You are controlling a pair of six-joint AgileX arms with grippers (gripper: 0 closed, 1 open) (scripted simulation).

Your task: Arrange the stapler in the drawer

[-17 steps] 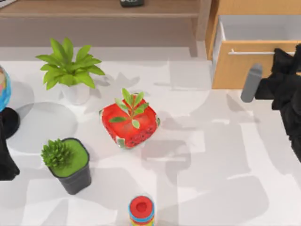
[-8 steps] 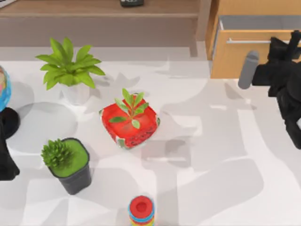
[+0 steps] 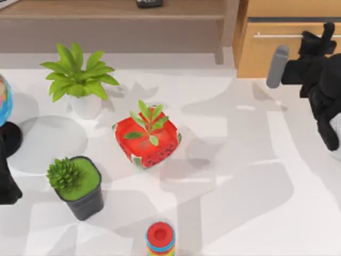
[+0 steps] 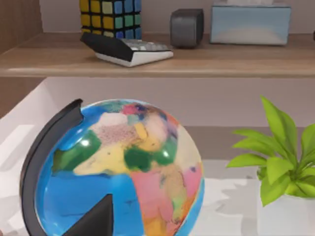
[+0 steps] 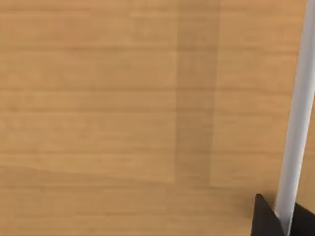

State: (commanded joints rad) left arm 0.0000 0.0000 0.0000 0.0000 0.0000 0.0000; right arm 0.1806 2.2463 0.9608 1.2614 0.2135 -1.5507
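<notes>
The drawer (image 3: 264, 53) stands at the back right, its light-brown front (image 5: 123, 98) nearly flush with the cabinet, so no inside shows. My right gripper (image 3: 324, 33) is at the thin silver handle (image 3: 282, 36). In the right wrist view the handle (image 5: 301, 98) runs between the black fingertips (image 5: 263, 221), and the gripper (image 5: 285, 223) is shut on it. A grey cylinder (image 3: 277, 66) rides beside that wrist. The stapler is out of view. My left arm (image 3: 6, 181) is parked at the left edge.
A red pot with a plant (image 3: 146, 138) sits mid-table, a white-potted plant (image 3: 80, 80) and a dark pot (image 3: 80, 184) to its left. A ring stack (image 3: 160, 239) stands at the front. A globe (image 4: 118, 167) is beside the left arm, and a shelf (image 3: 112, 8) runs along the back.
The drawer has slid back towards the cabinet and its white inside has vanished. My right gripper and the grey cylinder moved back with it. The left arm stayed still.
</notes>
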